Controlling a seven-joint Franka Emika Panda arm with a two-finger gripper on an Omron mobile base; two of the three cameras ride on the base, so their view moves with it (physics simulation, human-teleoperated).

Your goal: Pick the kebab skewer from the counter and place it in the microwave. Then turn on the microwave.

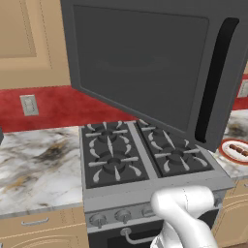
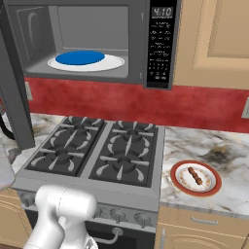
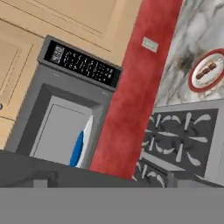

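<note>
The kebab skewer (image 2: pixel 195 175) lies on a red-rimmed white plate (image 2: pixel 172 179) on the marble counter (image 2: pixel 223 146), right of the stove. The left base view shows the skewer (image 1: pixel 239 150) at the far right edge, and the hand view shows it (image 3: pixel 205 70) at upper right. The microwave (image 2: pixel 159 44) hangs above the stove with its door (image 1: pixel 145 68) swung wide open. Inside, a blue dish (image 2: pixel 80 58) rests on the white turntable. My gripper's jaws stand wide with nothing held, far from the skewer.
A grey gas stove (image 2: pixel 97 151) with several burners sits under the microwave. The open door (image 2: pixel 12 97) juts out over the stove's left side. Tan cabinets flank the microwave, and a red backsplash (image 2: pixel 146 104) runs behind. More counter (image 1: pixel 34 160) lies left of the stove.
</note>
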